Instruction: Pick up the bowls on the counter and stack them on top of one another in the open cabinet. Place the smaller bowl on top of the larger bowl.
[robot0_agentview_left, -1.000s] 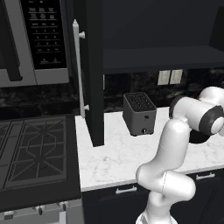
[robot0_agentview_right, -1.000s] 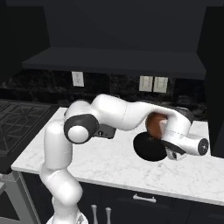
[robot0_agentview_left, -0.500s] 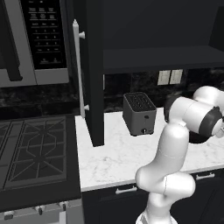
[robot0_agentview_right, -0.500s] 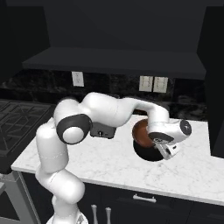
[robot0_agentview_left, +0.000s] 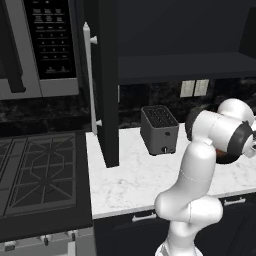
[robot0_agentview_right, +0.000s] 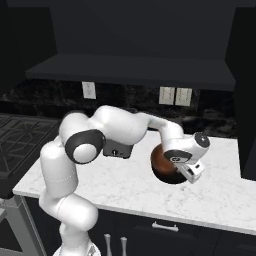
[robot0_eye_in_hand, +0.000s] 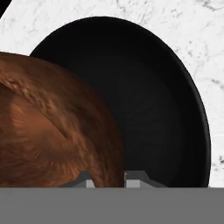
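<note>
**Caught by its rim, one bowl is brought over the other**

Since a second ago the hand has swung back toward the toaster (robot0_agentview_left: 160, 130). The gripper's jaws pinch the rim of the bowl (robot0_agentview_right: 162, 159), which is tilted over the black one to the toaster's right. I judge the grasp made and the lift to the cabinet (robot0_agentview_left: 185, 67) above the toaster still to come.

By my count: two bowls, one toaster, one open cabinet. The dark shape under the bowl is a second bowl.
</note>
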